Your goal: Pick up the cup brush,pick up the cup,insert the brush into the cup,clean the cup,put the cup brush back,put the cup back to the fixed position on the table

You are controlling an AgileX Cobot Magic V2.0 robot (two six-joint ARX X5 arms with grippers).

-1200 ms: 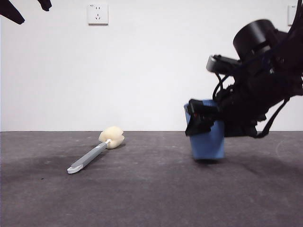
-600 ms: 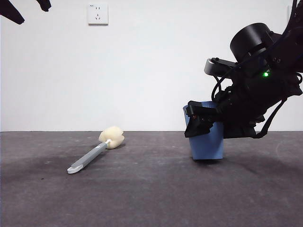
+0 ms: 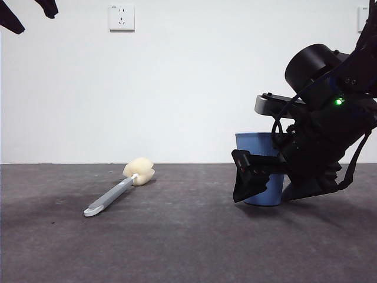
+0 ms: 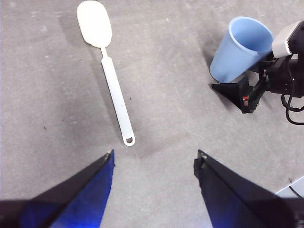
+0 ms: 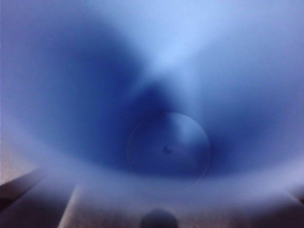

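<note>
The blue cup (image 3: 258, 147) stands upright on the dark table (image 3: 177, 242) at the right. My right gripper (image 3: 252, 177) is low against it. One black jaw shows in front of the cup's lower left side, and the other jaw shows at its lower right side. The right wrist view looks blurred into the cup (image 5: 166, 147), with the jaws dark at the far bottom corners, wide apart. The cup brush (image 3: 118, 191) lies flat at the left, sponge head towards the wall. My left gripper (image 4: 154, 154) is open and empty, high above the brush (image 4: 113, 85). That view also shows the cup (image 4: 237, 52).
A white wall with a power socket (image 3: 121, 17) runs behind the table. The left gripper's black tips (image 3: 26, 15) show in the top left corner of the front view. Bare table lies between the brush and the cup.
The cup went from tilted in the right gripper to standing upright on the table. The right gripper dropped lower along the cup. The brush has not moved.
</note>
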